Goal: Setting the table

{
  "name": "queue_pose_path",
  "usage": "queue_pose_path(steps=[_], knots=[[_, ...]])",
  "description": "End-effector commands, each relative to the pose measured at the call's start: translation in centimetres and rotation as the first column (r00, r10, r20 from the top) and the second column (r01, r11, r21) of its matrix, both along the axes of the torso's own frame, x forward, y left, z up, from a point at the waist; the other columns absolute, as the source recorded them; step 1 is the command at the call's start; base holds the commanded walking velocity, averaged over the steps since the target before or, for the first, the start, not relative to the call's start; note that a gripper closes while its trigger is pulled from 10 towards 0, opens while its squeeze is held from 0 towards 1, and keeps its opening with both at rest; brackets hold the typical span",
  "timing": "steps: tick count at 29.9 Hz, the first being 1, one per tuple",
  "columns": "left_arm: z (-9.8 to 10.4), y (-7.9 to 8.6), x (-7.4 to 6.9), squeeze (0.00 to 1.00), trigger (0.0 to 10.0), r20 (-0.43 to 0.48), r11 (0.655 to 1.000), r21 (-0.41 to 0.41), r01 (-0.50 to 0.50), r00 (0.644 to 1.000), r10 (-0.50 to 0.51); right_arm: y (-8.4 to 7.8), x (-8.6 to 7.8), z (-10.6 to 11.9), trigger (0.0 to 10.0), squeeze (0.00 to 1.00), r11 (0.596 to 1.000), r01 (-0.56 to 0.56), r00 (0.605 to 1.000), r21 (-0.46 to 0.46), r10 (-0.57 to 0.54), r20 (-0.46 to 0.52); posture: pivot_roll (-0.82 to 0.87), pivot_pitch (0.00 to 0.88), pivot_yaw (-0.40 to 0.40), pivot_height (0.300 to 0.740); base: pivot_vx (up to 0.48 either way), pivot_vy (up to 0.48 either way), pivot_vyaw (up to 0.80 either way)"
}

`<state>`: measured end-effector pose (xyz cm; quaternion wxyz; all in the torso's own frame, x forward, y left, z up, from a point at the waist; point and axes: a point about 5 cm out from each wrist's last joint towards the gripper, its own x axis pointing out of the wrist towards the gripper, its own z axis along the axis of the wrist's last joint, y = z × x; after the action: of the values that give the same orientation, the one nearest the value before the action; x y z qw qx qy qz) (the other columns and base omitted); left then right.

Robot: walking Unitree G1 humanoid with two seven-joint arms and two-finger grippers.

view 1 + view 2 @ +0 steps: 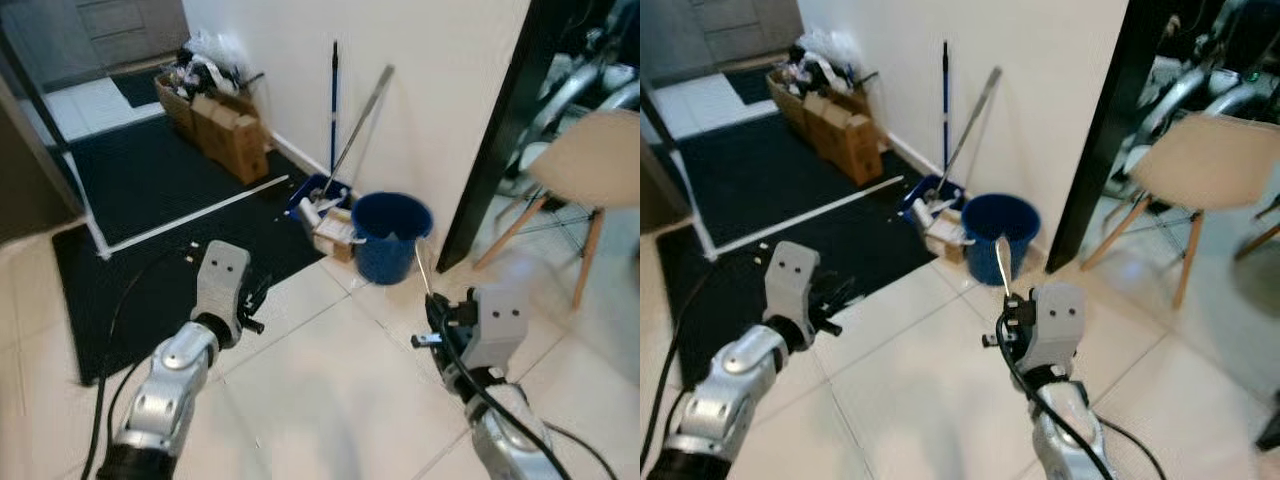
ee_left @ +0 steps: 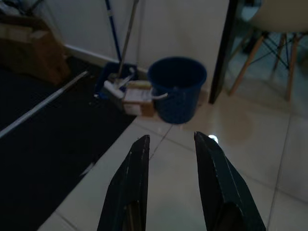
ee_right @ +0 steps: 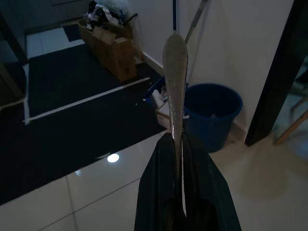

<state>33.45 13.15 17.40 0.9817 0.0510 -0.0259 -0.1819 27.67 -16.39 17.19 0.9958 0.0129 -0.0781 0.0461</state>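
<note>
The right claw [image 3: 180,144] is clamped on a slim silver metal spoon [image 3: 175,72], whose handle sticks up from the fingertips above the pale tiled floor [image 1: 330,390]. The left claw [image 2: 171,144] hovers narrowly parted, empty. A round blue plastic bucket [image 1: 392,236] stands ahead by the white wall [image 1: 430,90].
</note>
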Motion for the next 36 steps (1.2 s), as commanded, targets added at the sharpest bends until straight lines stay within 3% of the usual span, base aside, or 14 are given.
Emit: queue_pose_path(steps=[1, 22, 36], knots=[[-1.3, 0.5, -0.6, 0.0, 10.0, -0.054, 1.0, 0.011, 0.001, 0.999, 0.0, 0.4, -0.3, -0.3, 10.0, 0.0, 1.0, -0.013, 1.0, 0.011, 0.013, -0.007, -0.1, 0.124, 0.132, 0.74, 0.0, 0.0, 0.0], [-1.5, 0.6, -0.7, 0.0, 10.0, -0.074, 1.0, 0.024, -0.009, 0.997, 0.011, 1.0, -0.6, -0.4, 10.0, 0.0, 1.0, -0.003, 1.0, 0.024, 0.003, -0.002, -0.11, 0.128, 0.166, 0.74, 0.0, 0.0, 0.0], [-1.0, 1.5, -0.4, 0.0, 10.0, -0.053, 0.998, 0.029, -0.047, 0.997, 0.049, 1.0, -0.5, -0.2, 10.0, 0.0, 1.0, -0.007, 1.0, 0.016, 0.007, 0.006, -0.11, 0.125, 0.166, 0.74, 0.0, 0.0, 0.0]])
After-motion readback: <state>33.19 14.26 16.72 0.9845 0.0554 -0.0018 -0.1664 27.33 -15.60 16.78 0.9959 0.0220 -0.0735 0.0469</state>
